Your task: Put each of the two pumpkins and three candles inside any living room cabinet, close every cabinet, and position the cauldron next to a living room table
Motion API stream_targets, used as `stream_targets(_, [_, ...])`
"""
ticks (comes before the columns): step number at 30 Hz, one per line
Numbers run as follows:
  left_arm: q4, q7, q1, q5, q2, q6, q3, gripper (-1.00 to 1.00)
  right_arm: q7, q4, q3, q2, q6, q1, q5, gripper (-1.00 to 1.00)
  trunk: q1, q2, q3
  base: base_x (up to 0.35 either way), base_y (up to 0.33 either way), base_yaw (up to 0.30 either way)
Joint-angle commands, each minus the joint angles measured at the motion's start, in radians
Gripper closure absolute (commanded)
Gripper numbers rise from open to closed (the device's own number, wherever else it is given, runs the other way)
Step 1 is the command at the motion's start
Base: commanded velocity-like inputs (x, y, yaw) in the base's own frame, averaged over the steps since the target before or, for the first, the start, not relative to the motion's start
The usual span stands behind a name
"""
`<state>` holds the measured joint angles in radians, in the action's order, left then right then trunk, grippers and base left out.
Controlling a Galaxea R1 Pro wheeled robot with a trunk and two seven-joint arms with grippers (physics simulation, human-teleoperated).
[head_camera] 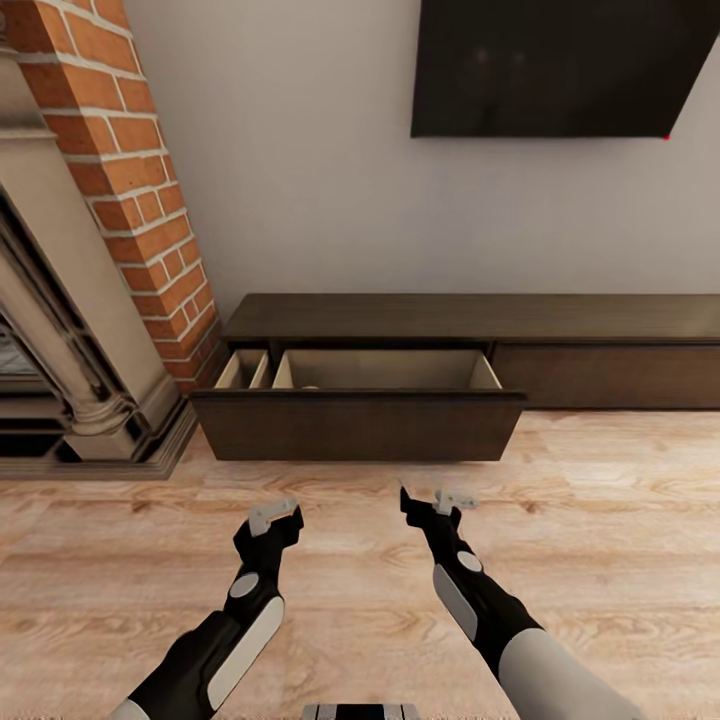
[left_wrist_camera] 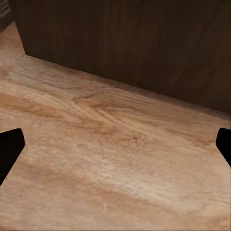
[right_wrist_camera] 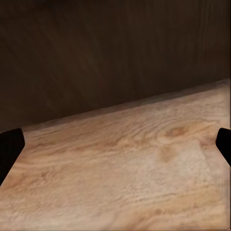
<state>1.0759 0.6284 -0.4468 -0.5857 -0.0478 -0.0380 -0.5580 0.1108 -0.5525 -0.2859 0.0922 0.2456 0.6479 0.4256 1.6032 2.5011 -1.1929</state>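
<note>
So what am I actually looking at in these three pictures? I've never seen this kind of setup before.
This is a simulated two-armed robot. The big picture comes from a camera on its head, looking down over both arms: the left pincer and the right pincer hang above the wood floor, both open and holding nothing. Ahead stands a low dark cabinet with its left drawer pulled out; what lies inside is hard to tell. A brick fireplace stands to the left and a dark screen hangs on the wall. The two smaller pictures come from cameras by each pincer, showing the floor and the drawer's dark front.
</note>
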Motion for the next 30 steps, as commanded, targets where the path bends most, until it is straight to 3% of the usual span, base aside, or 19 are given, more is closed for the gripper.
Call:
stream_targets(1, [0.001,0.007,-0.001,0.005,0.001,-0.009,-0.004,-1.00,0.007,0.003,-0.009,-0.001,0.010,0.001,0.010,-1.00,0.000,0.001,-0.005,0.000,0.000,0.000])
stream_targets(7, [0.001,0.007,-0.001,0.027,0.014,-0.031,-0.005,-1.00,0.005,0.006,-0.009,-0.002,0.016,0.001,0.010,-1.00,0.003,0.002,-0.028,0.000,0.000,0.000])
stream_targets(27, [0.001,0.015,0.000,0.032,0.016,-0.034,-0.005,-1.00,0.001,0.006,-0.009,0.000,0.018,0.001,0.005,-1.00,0.012,0.007,-0.105,0.000,0.000,0.000])
stream_targets(30, [0.002,0.019,0.000,0.032,0.016,-0.034,-0.003,-1.00,0.001,0.006,-0.009,0.000,0.019,0.001,0.005,-1.00,0.012,0.007,-0.105,0.000,0.000,0.000])
